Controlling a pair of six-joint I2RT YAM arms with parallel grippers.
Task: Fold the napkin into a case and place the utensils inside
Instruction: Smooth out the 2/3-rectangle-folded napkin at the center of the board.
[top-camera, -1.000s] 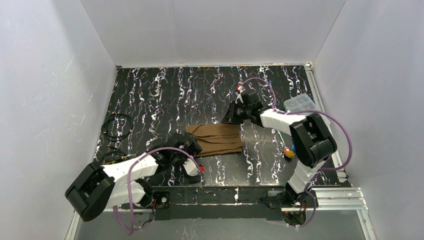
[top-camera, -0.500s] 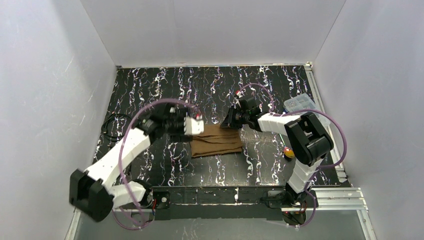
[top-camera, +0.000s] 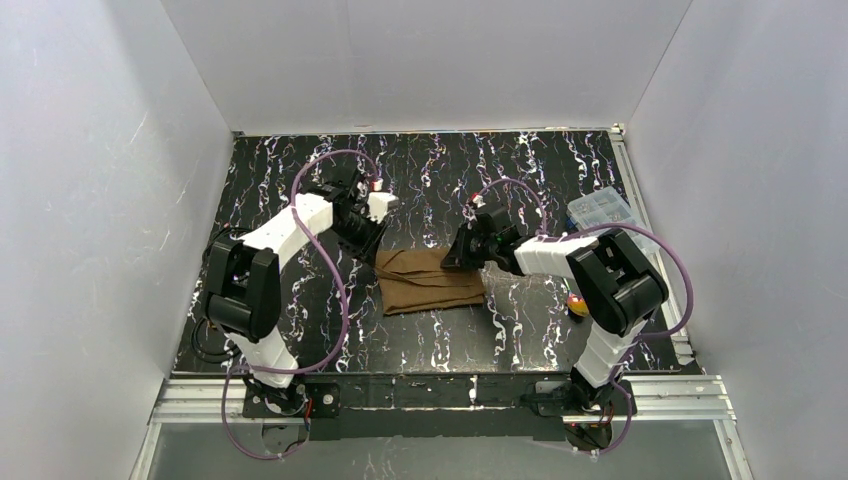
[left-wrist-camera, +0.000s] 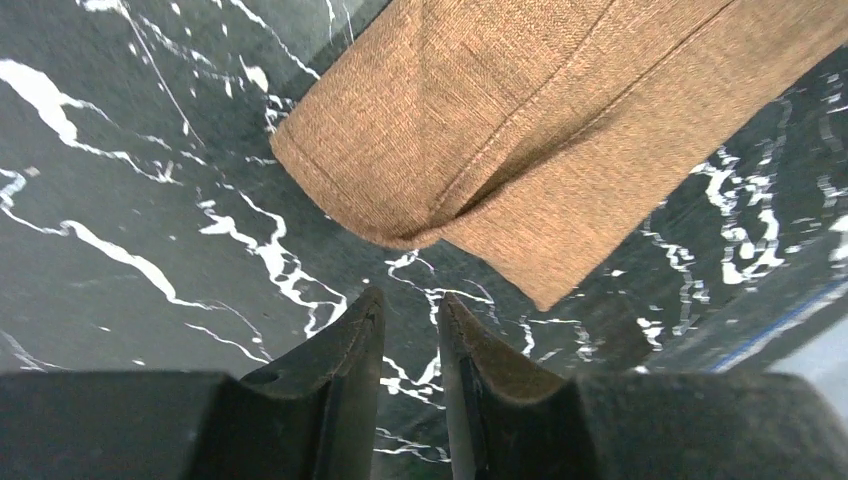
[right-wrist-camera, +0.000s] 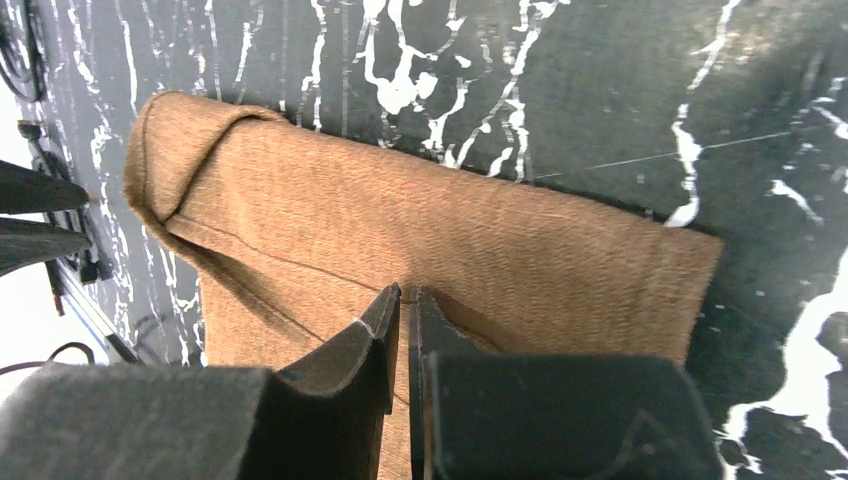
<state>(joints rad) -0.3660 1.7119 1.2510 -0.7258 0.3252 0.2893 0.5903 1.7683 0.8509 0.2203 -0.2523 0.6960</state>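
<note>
Brown folded napkin (top-camera: 432, 280) lies mid table (top-camera: 520, 330), right tool (right-wrist-camera: 402, 292) seemingly clenched on its 1 o'clock edge, left tool (left-wrist-camera: 408, 300) barely parted, empty, just off the 10 o'clock corner; risk: left grabs short, or tugging undoes layers.

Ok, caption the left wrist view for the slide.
Left jaws, slightly parted, poised over the marbled table just short of a corner of the folded brown napkin.

folded napkin (top-camera: 432, 279) ctr, L end effector (top-camera: 371, 237) beside
</note>
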